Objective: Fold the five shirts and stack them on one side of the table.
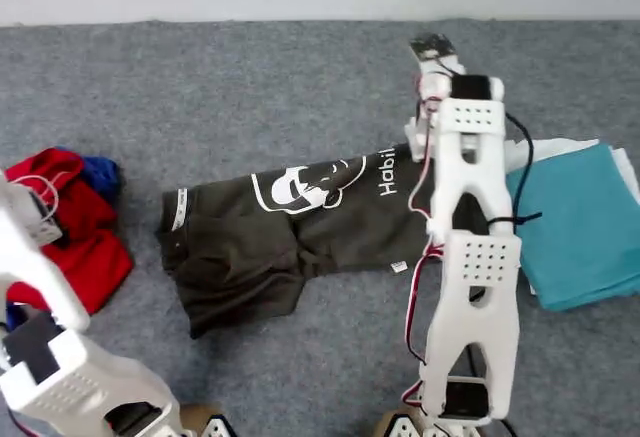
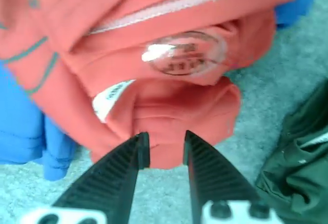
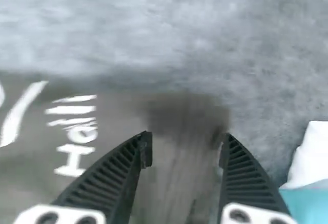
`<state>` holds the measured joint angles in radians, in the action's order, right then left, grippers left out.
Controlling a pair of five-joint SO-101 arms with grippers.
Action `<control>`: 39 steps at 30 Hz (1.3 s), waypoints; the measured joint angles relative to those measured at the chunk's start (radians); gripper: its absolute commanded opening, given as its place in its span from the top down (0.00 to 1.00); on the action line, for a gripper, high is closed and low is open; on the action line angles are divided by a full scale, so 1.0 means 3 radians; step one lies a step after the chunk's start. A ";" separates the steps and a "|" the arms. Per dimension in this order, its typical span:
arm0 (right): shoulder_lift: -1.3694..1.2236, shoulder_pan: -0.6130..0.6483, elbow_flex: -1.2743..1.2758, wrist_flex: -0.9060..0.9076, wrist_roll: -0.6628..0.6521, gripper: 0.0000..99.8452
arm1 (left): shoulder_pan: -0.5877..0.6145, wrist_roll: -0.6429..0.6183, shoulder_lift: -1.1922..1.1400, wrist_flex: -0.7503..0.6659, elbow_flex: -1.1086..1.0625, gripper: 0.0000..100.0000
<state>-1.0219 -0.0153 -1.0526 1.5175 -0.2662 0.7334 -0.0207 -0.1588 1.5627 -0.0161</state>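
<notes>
Between the parted right jaws, the olive shirt (image 3: 174, 172) is lying flat; they should be dropping lower before closing. Left jaws, apart, are facing the red shirt (image 2: 169, 106).

Noted: the right arm (image 1: 468, 257) is stretched forward, wrist pitched down. The right gripper (image 3: 185, 149) is held with fingers (image 3: 128, 167) spread wide. The left arm (image 1: 40, 287) is angled outward; the left gripper (image 2: 163, 149) is held narrowly parted.
</notes>
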 measured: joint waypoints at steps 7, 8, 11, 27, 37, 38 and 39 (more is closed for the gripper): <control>-0.0240 -0.0026 -0.0015 -0.0138 0.0000 0.78 | -0.0118 0.0000 0.0000 0.0000 -0.0005 0.88; -0.0271 -0.0031 -0.0036 -0.0138 0.0000 0.78 | -0.0118 0.0000 0.0000 0.0000 -0.0005 0.88; -0.0312 -0.0031 -0.0066 -0.0143 0.0000 0.84 | -0.0118 0.0000 0.0000 0.0000 -0.0005 0.88; -0.0409 -0.0102 -0.0701 -0.0143 0.0000 0.99 | -0.0118 0.0000 0.0000 0.0000 -0.0015 0.88; -0.0552 -0.0138 -0.0915 -0.0419 0.0000 0.94 | -0.0118 0.0000 0.0000 0.0000 -0.0015 0.88; -0.0598 -0.0143 -0.0915 -0.0419 0.0000 0.91 | -0.0118 0.0000 0.0000 0.0000 -0.0015 0.88; -0.0639 -0.0143 -0.0915 -0.0419 0.0000 0.86 | -0.0118 0.0000 0.0000 0.0000 -0.0015 0.88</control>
<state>-1.2137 -0.0583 -1.3272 1.3917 -0.2662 0.6981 -0.0207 -0.1588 1.5627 -0.0207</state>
